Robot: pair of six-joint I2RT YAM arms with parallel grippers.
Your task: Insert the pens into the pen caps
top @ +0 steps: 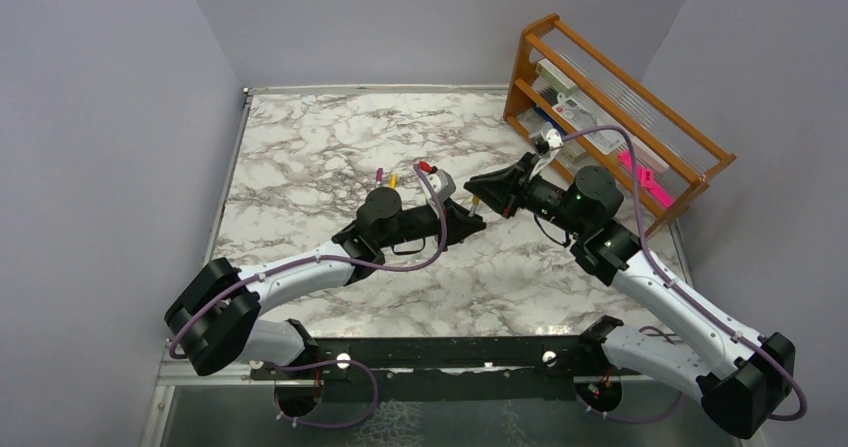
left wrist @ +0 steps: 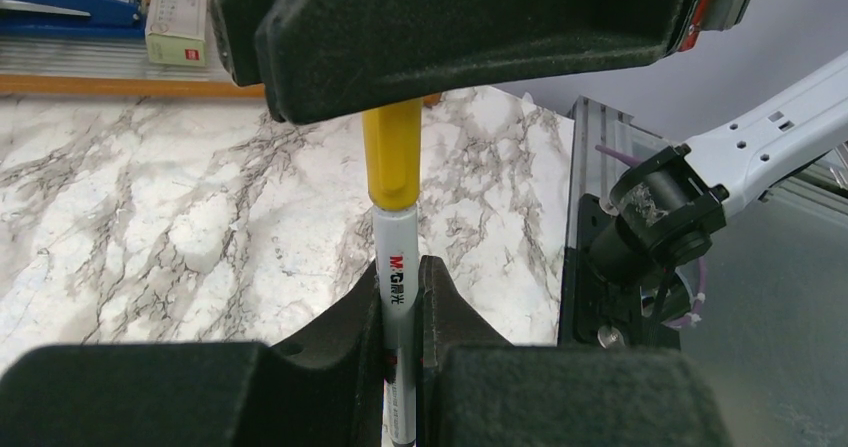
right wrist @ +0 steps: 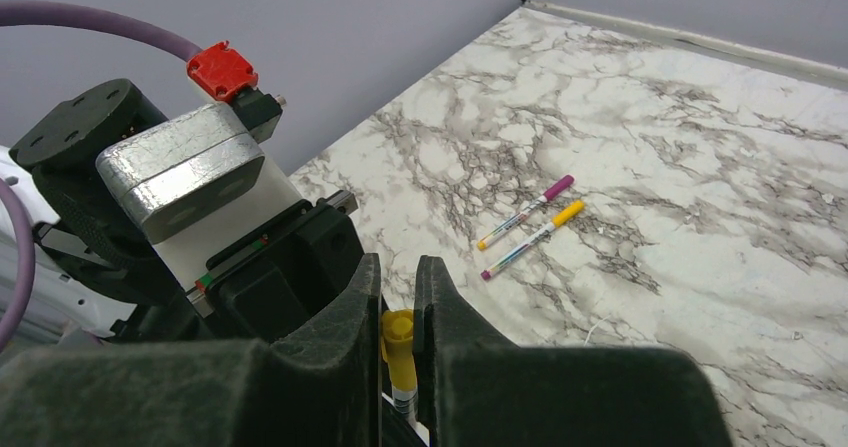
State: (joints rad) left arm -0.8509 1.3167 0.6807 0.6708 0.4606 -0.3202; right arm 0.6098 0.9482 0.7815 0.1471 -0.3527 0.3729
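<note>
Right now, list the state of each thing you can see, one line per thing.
Left end effector: shut on the pen.
Right end effector: shut on the yellow cap.
Pen: held, yellow cap on its end.
Yellow cap: seated on the pen.
Two pens on the table: lying flat, capped, side by side.

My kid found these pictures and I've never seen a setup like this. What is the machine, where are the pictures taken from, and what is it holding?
Two robot arms stand on a marble table. One picture looks down from above; the other two come from cameras on each wrist. The left gripper is shut on a white pen. The right gripper pinches the yellow cap on that pen's end. Two more pens, already capped, lie on the table. A wooden rack stands at the back.
</note>
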